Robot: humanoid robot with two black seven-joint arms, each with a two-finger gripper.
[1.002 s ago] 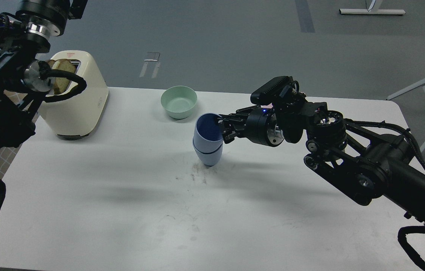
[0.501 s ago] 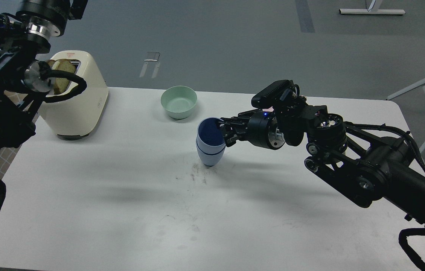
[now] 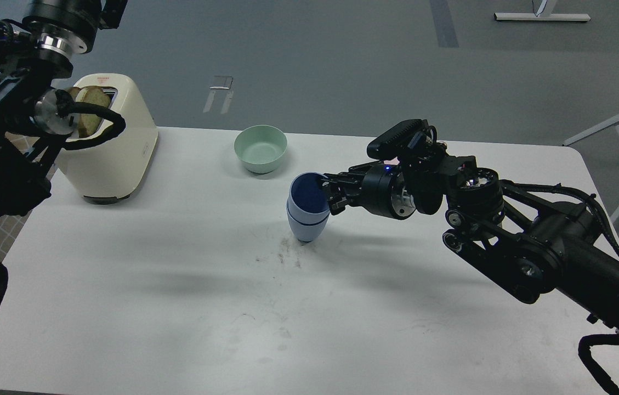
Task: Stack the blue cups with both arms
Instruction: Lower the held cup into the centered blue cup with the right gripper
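Head camera — forward, downward; table (image 3: 177, 307) midrange.

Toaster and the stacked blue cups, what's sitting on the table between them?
The mint-green bowl: in the head view, it sits between the toaster and the blue cups, slightly toward the back.

Dusty-blue cups (image 3: 306, 214); mint-green bowl (image 3: 260, 148); cream toaster (image 3: 109, 145)
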